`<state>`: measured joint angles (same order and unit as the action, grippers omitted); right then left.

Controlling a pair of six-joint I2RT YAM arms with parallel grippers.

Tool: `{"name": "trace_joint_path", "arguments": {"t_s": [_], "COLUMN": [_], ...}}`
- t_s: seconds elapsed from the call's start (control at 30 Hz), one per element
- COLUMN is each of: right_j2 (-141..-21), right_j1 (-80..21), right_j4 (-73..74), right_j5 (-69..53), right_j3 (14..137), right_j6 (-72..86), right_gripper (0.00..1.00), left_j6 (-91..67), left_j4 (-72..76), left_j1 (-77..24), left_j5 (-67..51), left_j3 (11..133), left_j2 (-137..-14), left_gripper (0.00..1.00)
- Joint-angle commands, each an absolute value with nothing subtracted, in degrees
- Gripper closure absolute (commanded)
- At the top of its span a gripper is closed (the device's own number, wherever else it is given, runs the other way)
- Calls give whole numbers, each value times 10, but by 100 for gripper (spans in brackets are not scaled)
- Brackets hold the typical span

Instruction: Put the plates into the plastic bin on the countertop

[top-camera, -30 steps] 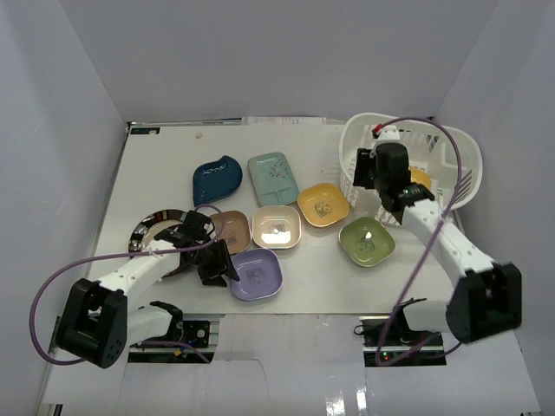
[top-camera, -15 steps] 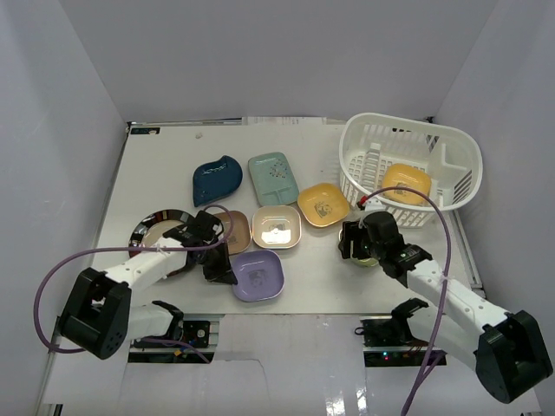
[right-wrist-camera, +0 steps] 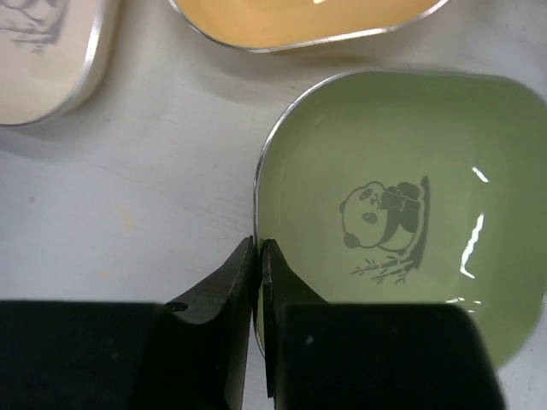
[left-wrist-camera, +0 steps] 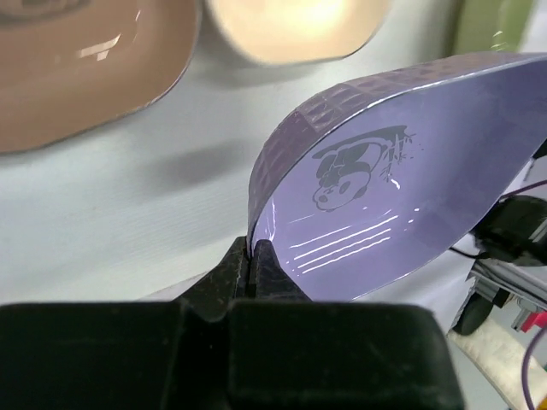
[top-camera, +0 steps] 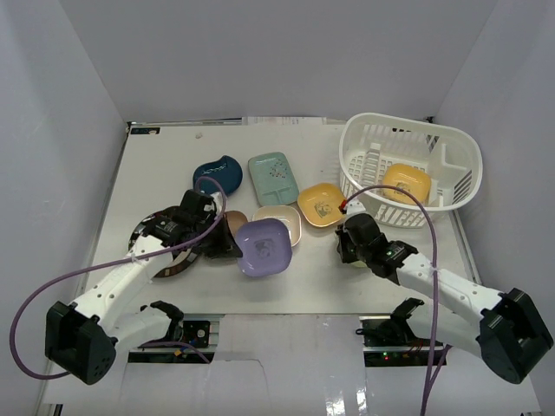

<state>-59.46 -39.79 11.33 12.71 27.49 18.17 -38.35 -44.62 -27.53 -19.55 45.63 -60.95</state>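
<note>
My left gripper (top-camera: pixel 229 245) (left-wrist-camera: pixel 250 252) is shut on the rim of the lavender plate (top-camera: pixel 264 247) (left-wrist-camera: pixel 385 171), which hangs tilted above the countertop (top-camera: pixel 156 165). My right gripper (top-camera: pixel 349 249) (right-wrist-camera: pixel 257 248) is shut on the left rim of the olive-green plate (right-wrist-camera: pixel 402 205), which lies flat; the arm hides most of it from above. A yellow plate (top-camera: pixel 408 182) lies inside the white plastic bin (top-camera: pixel 451 165) at the back right. Other plates on the table are teal leaf-shaped (top-camera: pixel 212 173), pale green rectangular (top-camera: pixel 273 178), yellow (top-camera: pixel 323 205), cream (top-camera: pixel 284 217), pink-tan (top-camera: pixel 234 224) and round dark-rimmed (top-camera: pixel 156 247).
White walls close in the table on the left, back and right. Each arm trails a purple cable (top-camera: pixel 52 286). The bin has a divider rack (top-camera: pixel 373 165) in its left half.
My left gripper has shut on the lavender plate, lifted it off the table and tilted it. My right arm came from the bin to the green plate and shut on its rim.
</note>
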Motion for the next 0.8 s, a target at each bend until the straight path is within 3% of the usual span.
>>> {"name": "trace_joint_path", "arguments": {"t_s": [0.0, 0.13, 0.3, 0.4, 0.5, 0.6, 0.77], "right_j2": [-544, -467, -503, -587, -680, -773, -924], "right_j1": [-428, -442, -441, -391, -215, -124, -80], "right_j4": [169, 190, 200, 185, 170, 151, 163], "right_j5": [149, 136, 270, 332, 235, 193, 165], "right_j3": [339, 436, 592, 662, 717, 754, 825], "right_j6": [200, 185, 116, 52, 43, 54, 60], "right_gripper": [92, 92, 92, 92, 92, 92, 92], "left_j6": [-370, -374, -389, -389, -385, -389, -384], "left_j4": [-457, -426, -382, -366, -358, -341, -325], "left_j1": [-278, -279, -294, -316, -343, -363, -395], "left_j5": [-178, -177, -189, -179, -149, -129, -96], "left_j3": [513, 551, 567, 594, 629, 656, 705], "left_j2": [-593, -592, -599, -614, -631, -643, -680], "left_gripper": [100, 100, 100, 100, 100, 100, 100]}}
